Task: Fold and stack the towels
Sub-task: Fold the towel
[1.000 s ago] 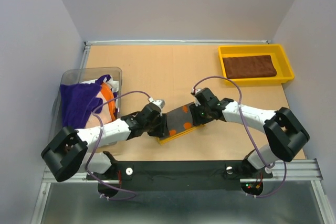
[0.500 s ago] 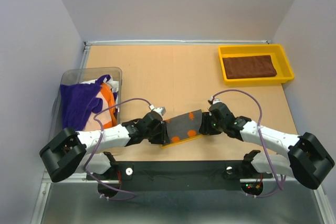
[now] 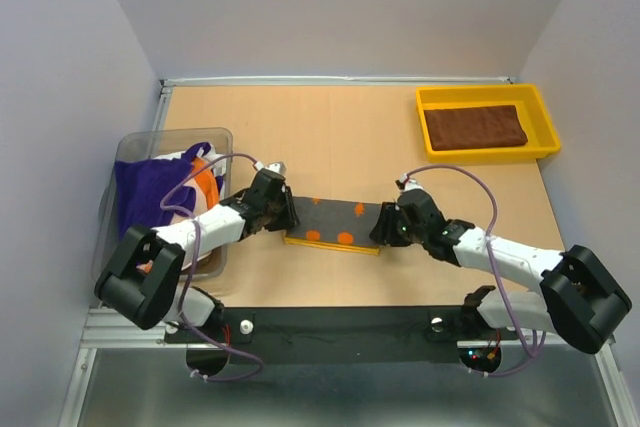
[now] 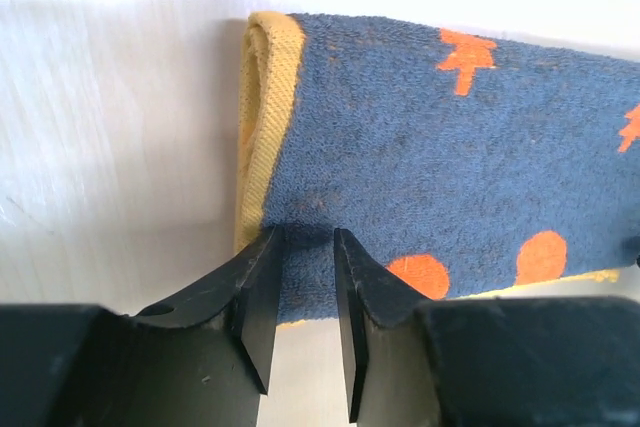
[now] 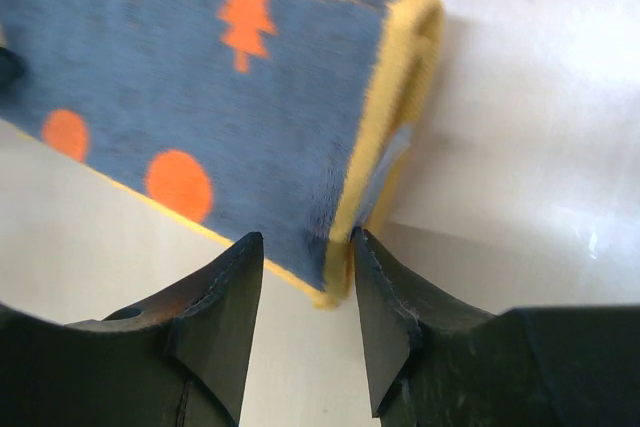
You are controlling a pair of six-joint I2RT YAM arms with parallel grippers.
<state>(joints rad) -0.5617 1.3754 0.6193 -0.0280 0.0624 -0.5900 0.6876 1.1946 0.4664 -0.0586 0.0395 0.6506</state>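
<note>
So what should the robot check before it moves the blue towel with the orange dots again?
1. Left pincer on the near corner of the blue towel: ok, its fingers pinch the left end.
2. Right pincer on the other end: ok, its fingers straddle the yellow-edged corner.
3. Towel lying flat and folded in a long strip: ok.
4. Edges lined up: cannot tell; a pale layer peeks out at the right end.
5. Yellow tray ready for stacking: ok, the brown towel lies folded in it.
6. More towels waiting: ok, the purple towel lies in the clear bin.
</note>
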